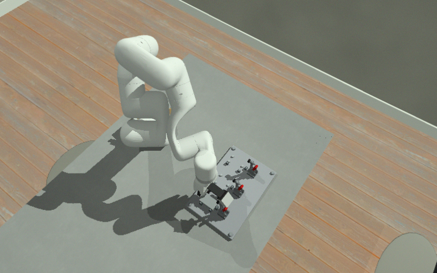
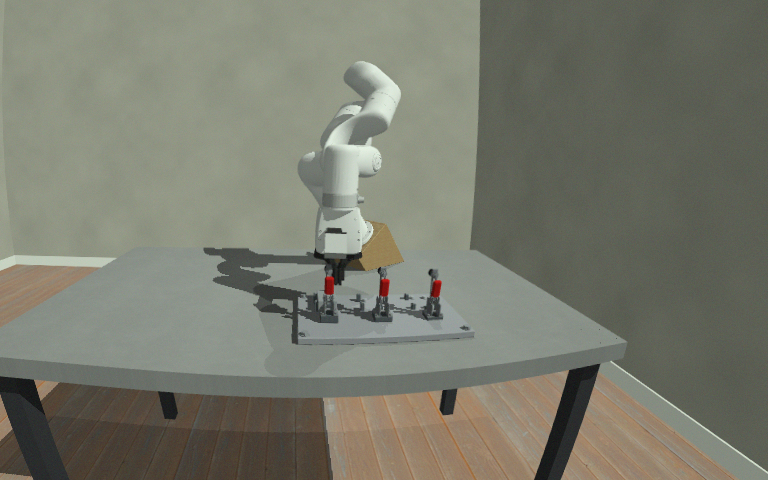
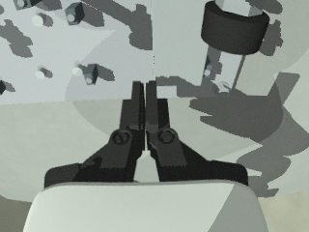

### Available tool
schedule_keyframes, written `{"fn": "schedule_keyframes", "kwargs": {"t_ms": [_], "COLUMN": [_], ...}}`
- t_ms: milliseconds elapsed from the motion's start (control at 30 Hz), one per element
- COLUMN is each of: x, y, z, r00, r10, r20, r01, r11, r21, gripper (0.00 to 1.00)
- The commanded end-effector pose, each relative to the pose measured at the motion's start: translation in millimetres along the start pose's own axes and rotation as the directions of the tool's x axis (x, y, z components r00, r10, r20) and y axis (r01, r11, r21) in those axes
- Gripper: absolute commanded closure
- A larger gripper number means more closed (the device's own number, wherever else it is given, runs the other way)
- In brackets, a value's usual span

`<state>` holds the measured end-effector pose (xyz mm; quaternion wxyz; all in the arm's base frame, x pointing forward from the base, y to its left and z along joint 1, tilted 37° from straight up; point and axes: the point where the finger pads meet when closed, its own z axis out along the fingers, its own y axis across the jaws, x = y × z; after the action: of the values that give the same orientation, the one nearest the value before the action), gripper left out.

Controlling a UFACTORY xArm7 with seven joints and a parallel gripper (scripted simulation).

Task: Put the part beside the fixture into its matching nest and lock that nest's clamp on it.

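The part (image 1: 209, 201) (image 3: 179, 48) is a flat light-grey block. It lies in the end nest of the fixture (image 1: 244, 209) (image 2: 376, 334) (image 3: 29, 92), on the left in the exterior view. Its exact contact with pads and blocks cannot be told. That nest's clamp has a red handle (image 1: 225, 209) (image 2: 329, 285); its bar stands raised, and its black tip (image 3: 234, 30) hangs above the part. My gripper (image 2: 339, 280) (image 3: 145, 96) is shut and empty, above the fixture near this nest. The arm partly hides the nest in the top view.
Two more clamps, the middle one with a red handle (image 1: 240, 187) (image 2: 384, 287) and the far one with a red handle (image 1: 255, 167) (image 2: 436, 288), also stand with raised bars. Their nests hold small pads and blocks. A brown wedge-shaped object (image 2: 381, 248) stands behind the gripper.
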<state>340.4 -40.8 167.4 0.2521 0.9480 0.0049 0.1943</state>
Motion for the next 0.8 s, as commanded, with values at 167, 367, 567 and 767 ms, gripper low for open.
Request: {"fn": "schedule_keyframes", "kwargs": {"t_ms": [167,367,567,767], "x": [-32.2,-32.2,-32.2,-32.2], "y": [26.1,26.1,26.1,26.1], "z": [18.4,21.0,21.0,21.0], "r00": [1.000,1.000,1.000,1.000], "r10": [-0.001,-0.001,-0.001,-0.001], "r20": [-0.004,-0.004,-0.004,-0.004], "r01": [0.001,0.001,0.001,0.001], "r11": [1.000,1.000,1.000,1.000], "r21": [0.001,0.001,0.001,0.001], "gripper": [1.00,1.00,1.00,1.00]}}
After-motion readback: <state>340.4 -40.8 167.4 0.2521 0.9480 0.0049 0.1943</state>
